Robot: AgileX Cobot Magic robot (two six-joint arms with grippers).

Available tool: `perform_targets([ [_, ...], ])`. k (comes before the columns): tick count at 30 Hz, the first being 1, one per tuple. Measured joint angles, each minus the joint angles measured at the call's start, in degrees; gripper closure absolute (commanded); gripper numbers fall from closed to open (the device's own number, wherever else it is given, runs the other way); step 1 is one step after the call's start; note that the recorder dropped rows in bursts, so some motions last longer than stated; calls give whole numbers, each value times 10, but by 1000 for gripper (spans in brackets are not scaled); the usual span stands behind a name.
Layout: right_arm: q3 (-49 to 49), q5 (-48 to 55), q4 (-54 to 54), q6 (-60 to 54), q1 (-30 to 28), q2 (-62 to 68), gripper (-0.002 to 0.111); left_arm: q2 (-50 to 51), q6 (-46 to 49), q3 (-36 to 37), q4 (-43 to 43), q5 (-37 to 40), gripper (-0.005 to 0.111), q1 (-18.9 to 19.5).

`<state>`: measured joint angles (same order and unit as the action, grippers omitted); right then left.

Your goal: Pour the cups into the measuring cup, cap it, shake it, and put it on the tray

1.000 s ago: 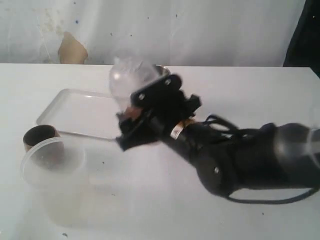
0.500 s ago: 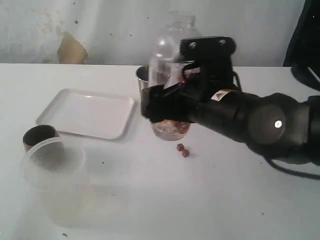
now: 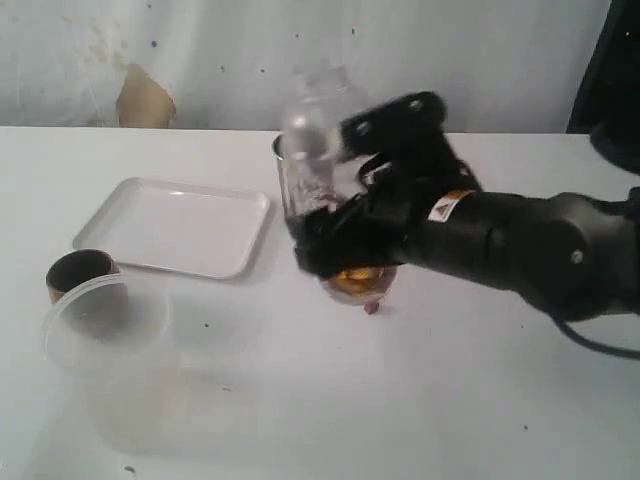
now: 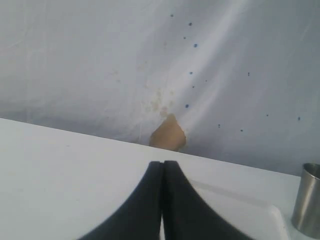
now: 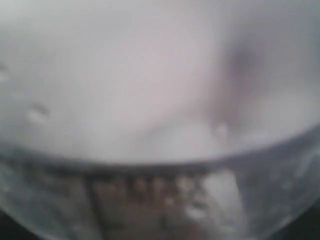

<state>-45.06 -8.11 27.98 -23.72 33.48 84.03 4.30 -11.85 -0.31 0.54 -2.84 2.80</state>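
Currently in hand: the shake is judged to be the step, since the lid is seen seated and the cup is lifted clear of the worktop.
Right jaws: the right gripper (image 3: 340, 236) is closed round the lower body of the measuring cup (image 3: 308, 150), opened only as wide as the cup.
Measuring cup: it is held tilted over the middle of the worktop, with brownish contents gathered at its base; in the right wrist view only blurred clear plastic is shown.
Lid: the clear domed lid (image 3: 322, 80) is seen on top.
Left jaws: the left gripper (image 4: 162, 172) is pressed shut on nothing.
Spilled bits: small reddish bits (image 3: 371, 308) are seen on the worktop just under the cup.
Steel tumbler: the steel tumbler (image 4: 307, 200) is stood behind the cup, toward the far edge.
Tray: the tray (image 3: 165, 225) is laid toward the left edge, bare, well apart from the cup.
Brown cup: the brown cup (image 3: 78, 270) is stood at the left edge, touching the cloudy tub (image 3: 105, 325) at the near left corner.
Next move: a leftward carry and an upright lowering onto the tray are called for, once shaking is judged done.
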Motion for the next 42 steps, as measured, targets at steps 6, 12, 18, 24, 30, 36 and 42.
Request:
perform_targets([
  [6, 7, -66, -29, 126, 4, -1, 108, 0, 0, 0, 0, 0, 107, 0],
  [12, 8, -25, -141, 124, -1, -6, 108, 0, 0, 0, 0, 0, 107, 0],
  [18, 20, -96, -75, 191, -6, -11, 108, 0, 0, 0, 0, 0, 107, 0],
  [24, 5, -17, -246, 83, 37, -11, 108, 0, 0, 0, 0, 0, 107, 0],
  [30, -34, 81, -199, -13, 31, -11, 108, 0, 0, 0, 0, 0, 107, 0],
  [36, -81, 127, -193, -24, 31, -11, 108, 0, 0, 0, 0, 0, 107, 0],
  [42, -148, 218, -239, 56, 20, 4, 108, 0, 0, 0, 0, 0, 107, 0],
])
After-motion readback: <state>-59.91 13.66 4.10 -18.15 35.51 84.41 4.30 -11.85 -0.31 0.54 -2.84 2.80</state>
